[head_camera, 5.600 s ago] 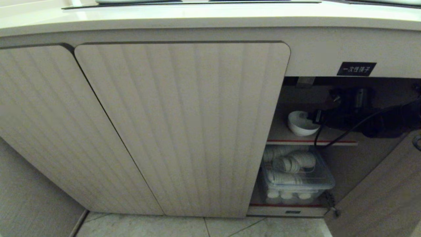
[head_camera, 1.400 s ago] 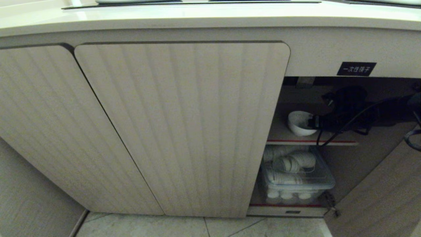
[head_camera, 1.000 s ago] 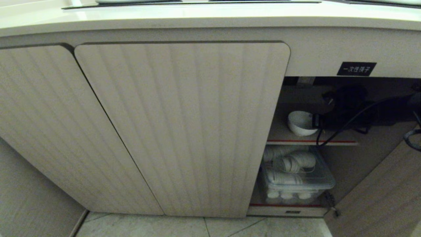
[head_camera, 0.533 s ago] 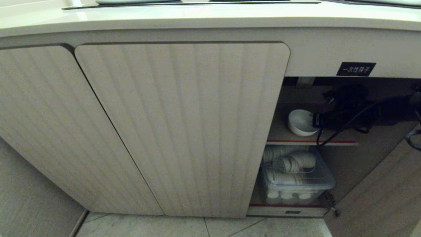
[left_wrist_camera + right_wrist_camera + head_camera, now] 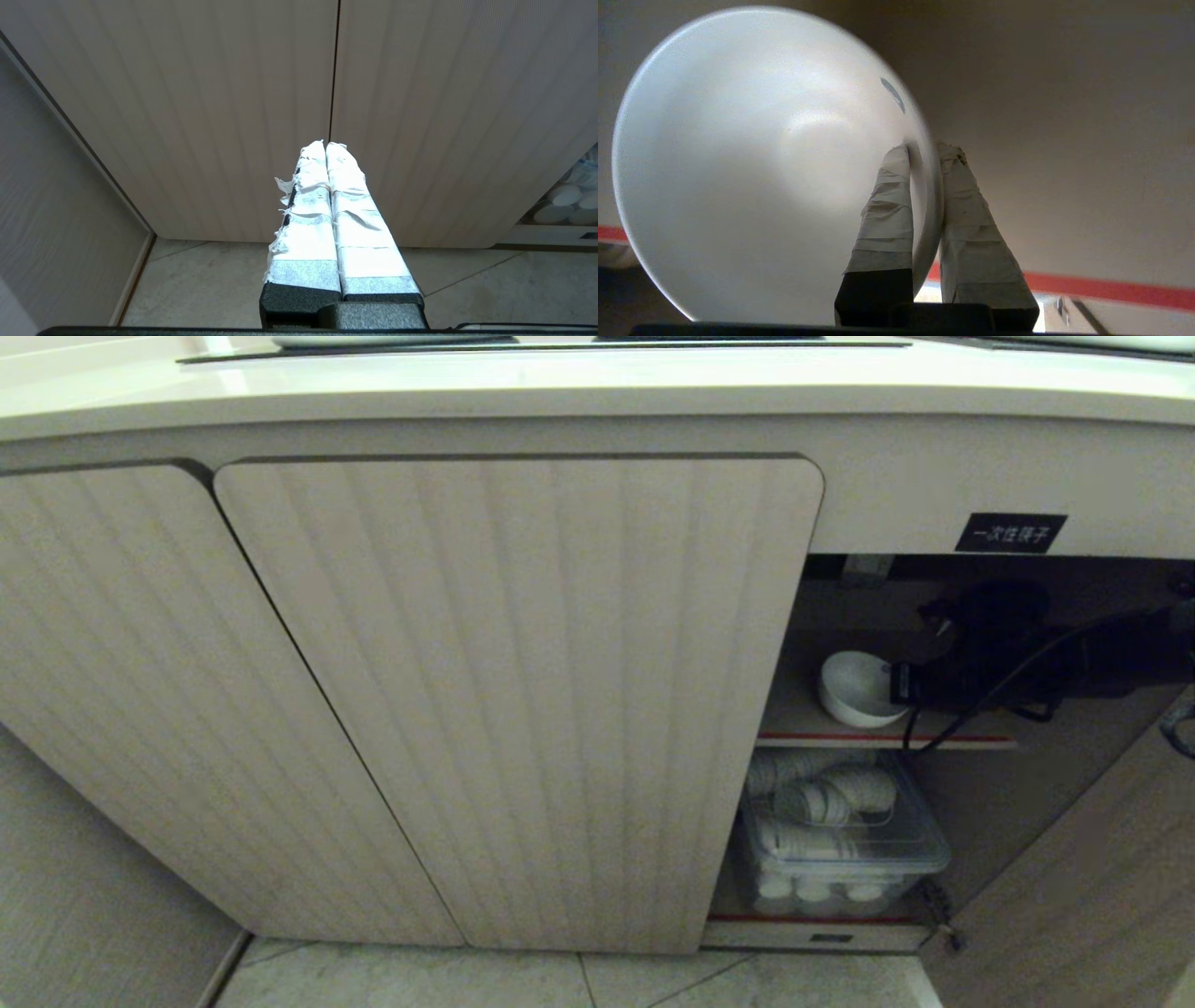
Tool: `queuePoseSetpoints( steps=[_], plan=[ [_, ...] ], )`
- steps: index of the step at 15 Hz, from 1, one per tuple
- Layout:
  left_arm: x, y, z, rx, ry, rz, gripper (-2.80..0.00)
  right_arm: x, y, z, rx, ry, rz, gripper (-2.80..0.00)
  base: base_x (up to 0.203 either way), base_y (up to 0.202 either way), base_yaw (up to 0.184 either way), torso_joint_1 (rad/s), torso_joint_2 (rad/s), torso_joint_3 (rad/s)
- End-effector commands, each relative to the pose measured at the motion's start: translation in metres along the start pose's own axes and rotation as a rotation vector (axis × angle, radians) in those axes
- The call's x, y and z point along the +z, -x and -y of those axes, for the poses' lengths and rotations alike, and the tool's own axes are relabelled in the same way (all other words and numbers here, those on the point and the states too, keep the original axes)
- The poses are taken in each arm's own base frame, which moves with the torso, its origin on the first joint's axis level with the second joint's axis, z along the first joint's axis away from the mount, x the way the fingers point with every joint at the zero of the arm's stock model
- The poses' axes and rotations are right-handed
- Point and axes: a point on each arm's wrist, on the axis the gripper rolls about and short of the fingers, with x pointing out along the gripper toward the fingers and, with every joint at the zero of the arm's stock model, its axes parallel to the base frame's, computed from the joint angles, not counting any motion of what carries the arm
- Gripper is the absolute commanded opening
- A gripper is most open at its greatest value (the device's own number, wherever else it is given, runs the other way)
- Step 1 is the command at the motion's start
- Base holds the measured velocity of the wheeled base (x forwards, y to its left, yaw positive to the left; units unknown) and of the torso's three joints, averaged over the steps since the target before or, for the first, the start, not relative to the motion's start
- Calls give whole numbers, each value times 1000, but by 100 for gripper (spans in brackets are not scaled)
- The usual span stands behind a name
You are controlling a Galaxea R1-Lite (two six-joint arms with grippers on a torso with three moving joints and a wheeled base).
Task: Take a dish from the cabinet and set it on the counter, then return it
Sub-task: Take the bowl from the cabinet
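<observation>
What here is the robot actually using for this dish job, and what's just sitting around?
In use:
- white bowl, pinched at its rim
- right gripper, inside the cabinet
- counter above

Just there:
- clear bin of paper cups on the lower shelf
- black label
- left gripper, idle before the closed doors

dish (image 5: 854, 686) — white round bowl, tilted | cabinet (image 5: 523, 700) — upper red-edged shelf, door open
</observation>
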Motion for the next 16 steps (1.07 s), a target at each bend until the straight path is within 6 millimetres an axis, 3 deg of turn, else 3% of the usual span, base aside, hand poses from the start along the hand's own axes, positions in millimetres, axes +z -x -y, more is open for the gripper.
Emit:
queuePoseSetpoints(
  steps=[1,16],
  plan=[
    [0,0,0,0,1,3,-280,1,5,-2,2,3,9,-280,0,0,0,0,0,0],
    [0,0,0,0,1,1,-280,-12,26,-13,30,-16,125,-280,0,0,0,0,0,0]
  ],
)
